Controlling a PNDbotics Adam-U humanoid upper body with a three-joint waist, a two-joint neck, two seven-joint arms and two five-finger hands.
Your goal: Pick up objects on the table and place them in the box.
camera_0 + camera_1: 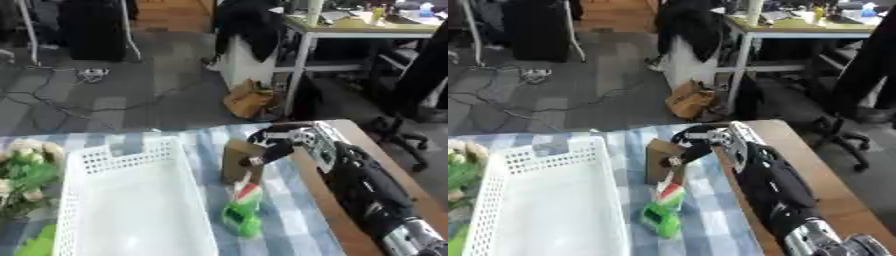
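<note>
1. Our right hand (pixel 278 146) has its fingers (pixel 262 159) open around a small brown box (pixel 239 159). They haven't closed on it yet, though we can't tell how far they wrap round it.
2. Just below the fingers, a green toy (pixel 242 218) with a red and white bit (pixel 248 192) on top lies on the checked cloth of the desk (pixel 289 215), close to the brown box and maybe touching its base.
3. To the left of the fingers sits the white basket (pixel 87 167), and from what we can see nothing is in it yet.
4. Further left, some flowers and greens (pixel 26 172) lie at the edge.
5. Risk as we see it: there is no hold on it yet, and the brown box could tip or slip on lifting, and it might knock the green toy, or clip the basket wall going over.
6. Left hand isn't showing anywhere.
</note>
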